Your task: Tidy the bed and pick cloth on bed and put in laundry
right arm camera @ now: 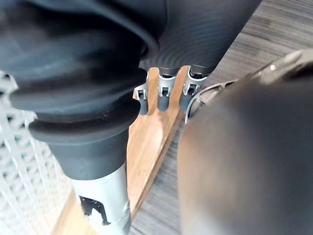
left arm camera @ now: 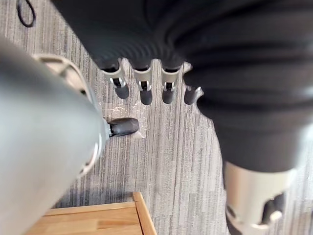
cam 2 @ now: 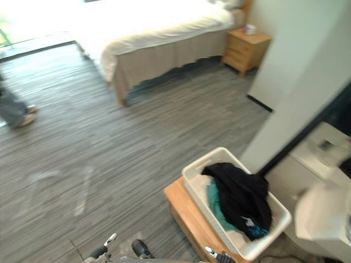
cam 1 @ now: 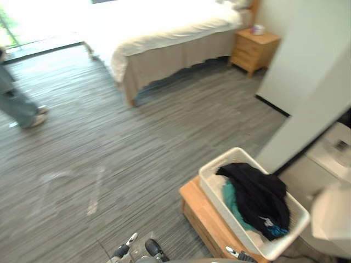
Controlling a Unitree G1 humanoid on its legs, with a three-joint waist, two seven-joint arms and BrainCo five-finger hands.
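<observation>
A grey striped floor [cam 1: 137,153] runs from a bed [cam 1: 164,27], with white bedding and a beige skirt, at the far end of the room. A wooden nightstand [cam 1: 254,50] stands just beside the bed, and a white wall [cam 1: 296,49] rises on the right. A person's leg [cam 1: 16,107] shows at the left edge.

Close to the robot, a white laundry basket [cam 1: 210,189] sits on a low wooden bench [cam 1: 205,219]. A black cloth [cam 1: 255,197] lies heaped in the basket on top of a teal cloth [cam 1: 230,200].

The left hand [left arm camera: 144,88] hangs over the floor beside the bench corner, its fingers relaxed and holding nothing. The right hand [right arm camera: 164,95] hangs over the bench edge by the basket's mesh wall, fingers likewise loose and empty.
</observation>
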